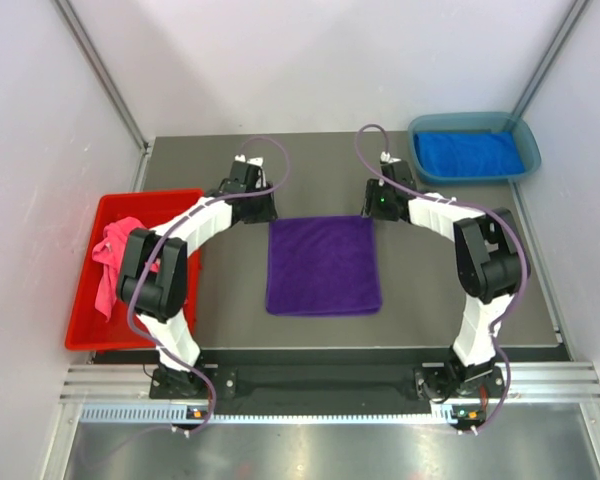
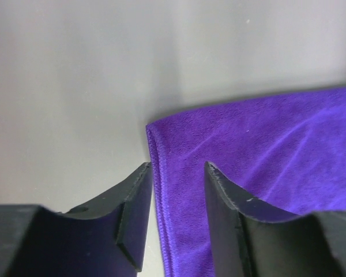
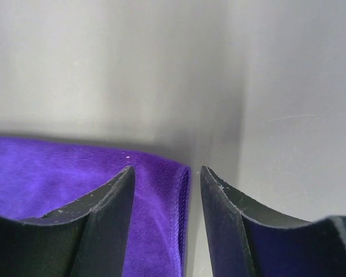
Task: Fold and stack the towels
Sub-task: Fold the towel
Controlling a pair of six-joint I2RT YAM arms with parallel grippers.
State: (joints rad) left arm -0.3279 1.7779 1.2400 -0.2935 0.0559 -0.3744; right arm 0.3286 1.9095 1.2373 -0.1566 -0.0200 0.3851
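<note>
The purple towel (image 1: 323, 265) lies flat in the middle of the table (image 1: 230, 325), already folded in half once. The left claw (image 2: 177, 167) sits at its upper-left corner and the right claw (image 3: 166, 170) at its upper-right corner. Both are open, fingers apart, with the towel's side hem running up between them and nothing pinched.

The risk, as I see it, is a thin bite. Each claw has one finger over cloth and the other over bare table, so closing may catch only the hem, or slide off it. If one side grabs and the other misses, the towel will swing round and the fold will come out crooked. The fingers look very low, so they could also press on the table and drag the cloth into wrinkles rather than lift it.

A blue towel (image 1: 468, 153) rests folded in the tray (image 1: 525, 130) at upper right. A pink towel (image 1: 110, 255) is bunched in the bin (image 1: 85, 330) at left.

I can read no brand, label or writing anywhere.
</note>
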